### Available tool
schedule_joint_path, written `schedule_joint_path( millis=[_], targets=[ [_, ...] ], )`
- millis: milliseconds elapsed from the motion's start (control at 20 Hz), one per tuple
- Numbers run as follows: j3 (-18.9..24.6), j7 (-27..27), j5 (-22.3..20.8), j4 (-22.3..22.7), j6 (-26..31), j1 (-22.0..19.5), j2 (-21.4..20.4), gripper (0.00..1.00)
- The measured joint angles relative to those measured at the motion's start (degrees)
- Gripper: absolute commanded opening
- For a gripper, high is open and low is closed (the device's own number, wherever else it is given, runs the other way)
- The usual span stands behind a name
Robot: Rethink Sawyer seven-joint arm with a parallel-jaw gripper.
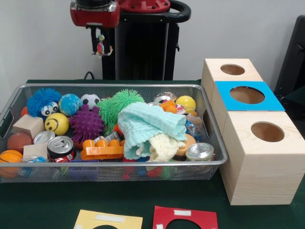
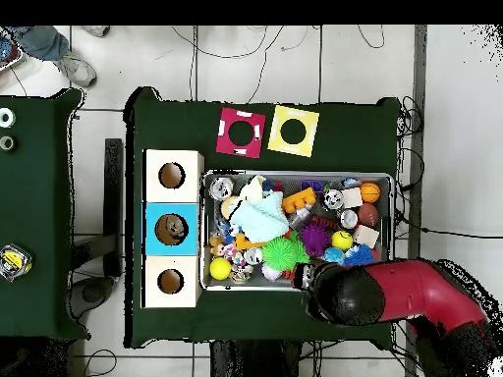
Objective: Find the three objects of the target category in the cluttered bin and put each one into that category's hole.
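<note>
The bin [image 1: 119, 165] is a silver wire-mesh basket full of clutter: a mint cloth [image 1: 150, 125], a purple spiky ball [image 1: 86, 124], a green spiky ball [image 1: 119, 102], a yellow smiley ball [image 1: 56, 123], cans and an orange brick [image 1: 101, 150]. My gripper [image 1: 101, 47] hangs high above the bin's far left side, shut on a small colourful toy figure [image 1: 100, 45]. Three wooden boxes with round holes stand beside the bin; the middle one carries a blue card [image 1: 247, 95]. In the overhead view the arm's head [image 2: 344, 293] hides the gripper at the bin's [image 2: 393, 231] bottom rim.
A yellow card [image 1: 108, 221] and a red card [image 1: 185, 218], each with a hole, lie at the table's near edge. The robot's black pedestal [image 1: 140, 47] stands behind the bin. A person's shoe [image 2: 74, 69] shows at the overhead view's top left.
</note>
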Motion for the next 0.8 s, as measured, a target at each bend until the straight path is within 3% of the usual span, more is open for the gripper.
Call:
schedule_joint_path(
  millis=[400, 800],
  targets=[
    [-1.09, 0.01, 5.98, -1.62, 1.54, 10.55, -3.73, 0.00],
    [-6.48, 2.77, 11.26, -7.01, 3.24, 27.31, -3.91, 0.00]
  ],
)
